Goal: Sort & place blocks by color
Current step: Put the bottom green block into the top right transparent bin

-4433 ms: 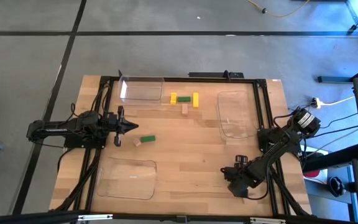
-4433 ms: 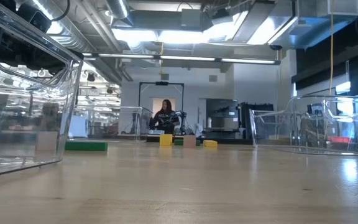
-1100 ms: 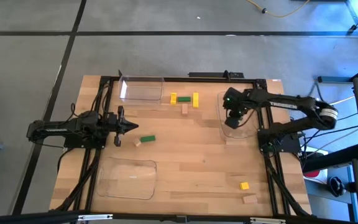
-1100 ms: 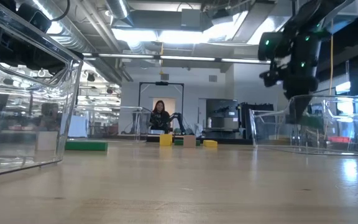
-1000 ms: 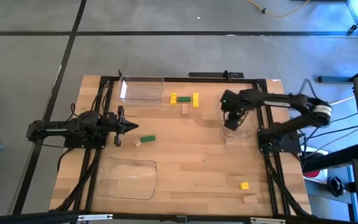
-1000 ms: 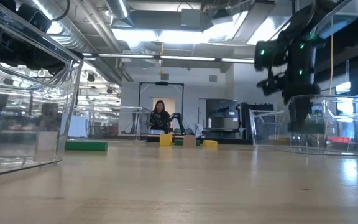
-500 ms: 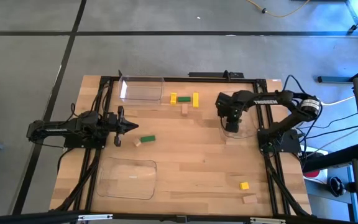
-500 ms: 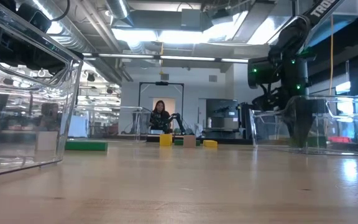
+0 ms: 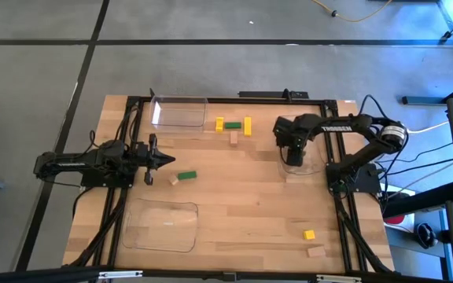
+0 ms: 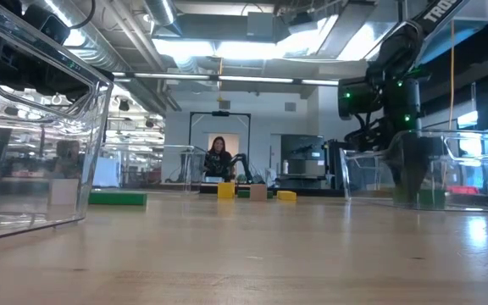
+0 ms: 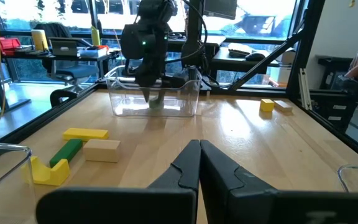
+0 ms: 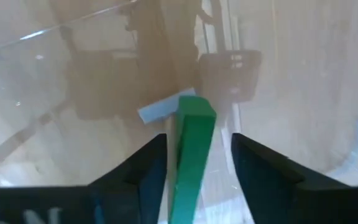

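Observation:
My right gripper (image 9: 292, 154) reaches down into the clear tray on the table's right (image 9: 314, 135), with a green bar block (image 12: 191, 146) between its fingers. In the low view the gripper (image 10: 412, 182) shows through the tray wall. My left gripper (image 9: 168, 161) waits shut at the table's left side, level above the wood, its fingers (image 11: 199, 163) together. Beside it lie a green bar (image 9: 186, 175) and a small tan piece (image 9: 174, 181). Two yellow blocks (image 9: 219, 123) (image 9: 248, 126), a green one (image 9: 233, 125) and a tan one (image 9: 233, 137) lie flat near the far edge. My right gripper has the green bar's near end (image 12: 182, 193) between its two fingers (image 12: 149, 171), coming from above and pointing down. The bar runs along the fingers and sticks out past their tips, slightly tilted, with its free end (image 12: 194, 109) close over the tray floor. Whether that end touches the floor cannot be told.
A clear tray stands at the far left (image 9: 179, 112) and another at the near left (image 9: 162, 226). A yellow block (image 9: 309, 234) and a tan block (image 9: 315, 251) lie near the near right corner. Bare wood spans the table's middle.
My right gripper has moved across into the right tray with the green bar, toward the table's far edge. In the last half second it has barely moved.

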